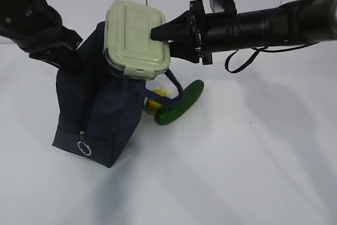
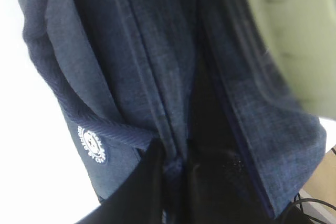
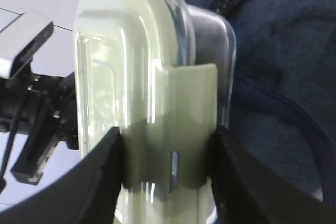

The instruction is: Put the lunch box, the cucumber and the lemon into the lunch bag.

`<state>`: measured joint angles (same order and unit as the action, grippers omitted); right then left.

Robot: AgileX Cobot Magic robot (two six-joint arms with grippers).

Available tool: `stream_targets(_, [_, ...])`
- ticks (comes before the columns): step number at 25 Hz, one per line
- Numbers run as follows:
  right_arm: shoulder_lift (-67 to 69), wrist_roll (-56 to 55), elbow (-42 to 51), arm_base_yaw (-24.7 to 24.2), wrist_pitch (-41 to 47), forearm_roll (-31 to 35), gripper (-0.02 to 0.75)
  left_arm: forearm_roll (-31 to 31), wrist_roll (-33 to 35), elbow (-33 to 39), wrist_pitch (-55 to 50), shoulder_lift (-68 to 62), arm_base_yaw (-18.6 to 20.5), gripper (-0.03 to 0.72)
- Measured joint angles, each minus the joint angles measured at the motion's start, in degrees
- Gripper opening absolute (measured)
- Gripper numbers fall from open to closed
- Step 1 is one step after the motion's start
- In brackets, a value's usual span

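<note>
My right gripper (image 1: 159, 32) is shut on the lunch box (image 1: 136, 38), a clear container with a pale green lid, and holds it tilted just above the top of the dark navy lunch bag (image 1: 100, 114). In the right wrist view the black fingers (image 3: 107, 169) clamp the lunch box (image 3: 131, 77) across its clip side, with the lunch bag (image 3: 283, 51) behind. My left gripper (image 2: 173, 169) is shut on a fold of the lunch bag (image 2: 105, 77) at its opening. The cucumber (image 1: 181, 104) lies on the table right of the bag. The lemon (image 1: 156, 102) sits beside it, partly hidden by a bag handle (image 1: 176, 85).
The bag's zipper ring pull (image 1: 84, 148) hangs at its near corner, and a round white logo (image 2: 92, 143) shows on its side. A black cable (image 1: 237, 61) loops under the right arm. White tabletop (image 1: 237, 172) spreads to the front and right.
</note>
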<state>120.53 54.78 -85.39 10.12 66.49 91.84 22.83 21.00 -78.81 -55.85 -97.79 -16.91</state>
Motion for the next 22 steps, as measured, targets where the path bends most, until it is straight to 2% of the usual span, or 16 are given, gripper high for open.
stream_targets(22, [1.6, 0.0, -0.3, 0.3, -0.1, -11.3, 0.363, 2.1, 0.0, 0.0, 1.4, 0.0, 0.0, 0.018])
